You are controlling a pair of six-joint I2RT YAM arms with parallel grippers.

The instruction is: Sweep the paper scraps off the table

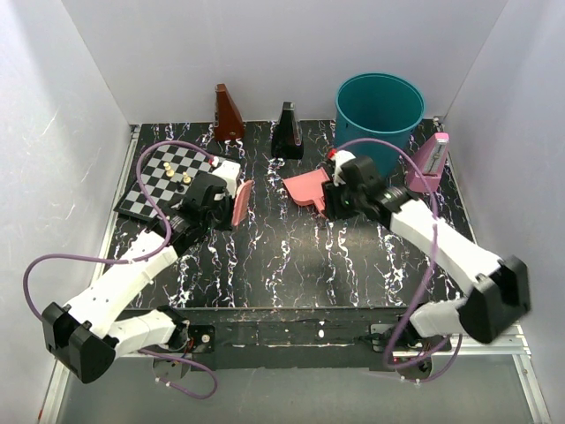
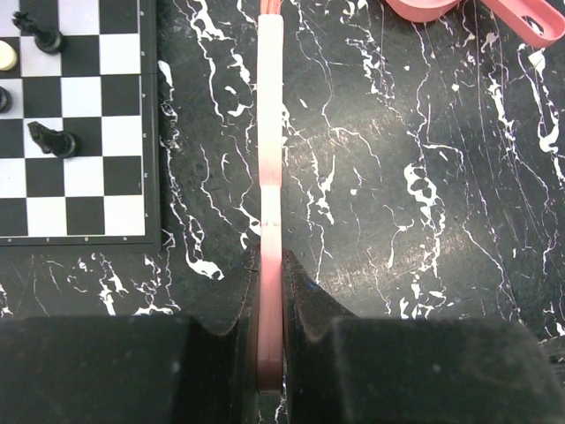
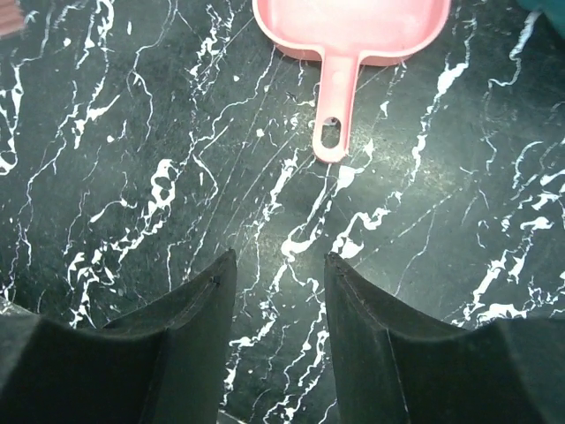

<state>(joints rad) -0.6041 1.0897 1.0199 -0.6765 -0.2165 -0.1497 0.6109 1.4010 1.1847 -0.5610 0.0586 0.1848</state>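
My left gripper (image 1: 228,205) (image 2: 269,258) is shut on the handle of the pink brush (image 1: 241,201) (image 2: 272,132), which stands on edge over the black veined table (image 1: 291,256) just right of the chessboard. My right gripper (image 1: 335,196) (image 3: 279,261) is open and empty, hovering just right of the handle of the pink dustpan (image 1: 305,188) (image 3: 353,26), which lies flat on the table. No paper scraps show clearly in any view. A small red and white bit (image 1: 333,155) sits behind the right wrist; I cannot tell what it is.
A teal bin (image 1: 380,110) stands at the back right. Three metronomes stand along the back: brown (image 1: 229,113), black (image 1: 287,131), pink (image 1: 430,163). The chessboard (image 1: 168,181) (image 2: 79,115) with a few pieces lies at the left.
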